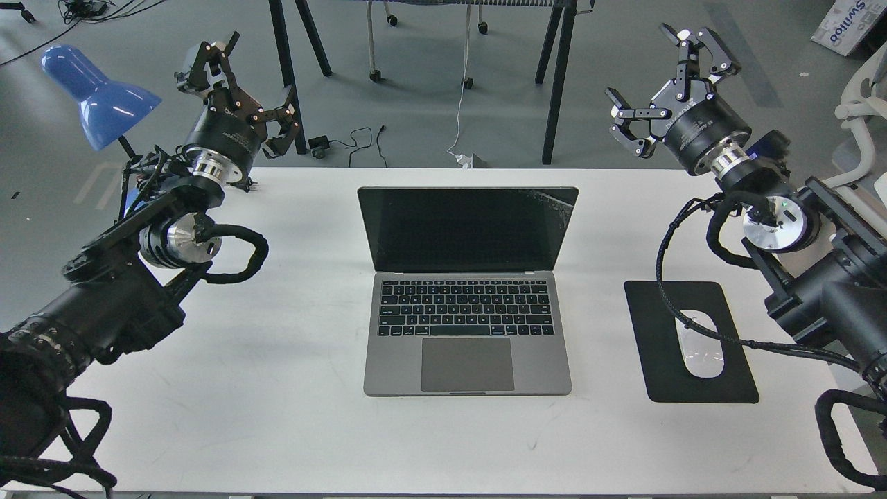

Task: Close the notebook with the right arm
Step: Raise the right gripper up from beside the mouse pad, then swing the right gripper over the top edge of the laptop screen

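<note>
Nearest: bare counter [277, 430] in front of the notebook's trackpad edge.
Notebook [468, 291]: centred on the counter, lid up and leaning back, dark screen facing me, not yet closed.
Right end effector [665, 80]: raised behind and right of the notebook, well apart from it, fingers spread wide, holding nothing.
Left end effector [242, 90]: raised behind and left of the notebook, fingers apart, empty.
Mouse [700, 346]: on a black mouse pad [658, 374] just right of the notebook.
Risk: my right arm's cable drapes over the mouse and could drag it; pushing the lid off-centre might skid the notebook or slam it.
</note>
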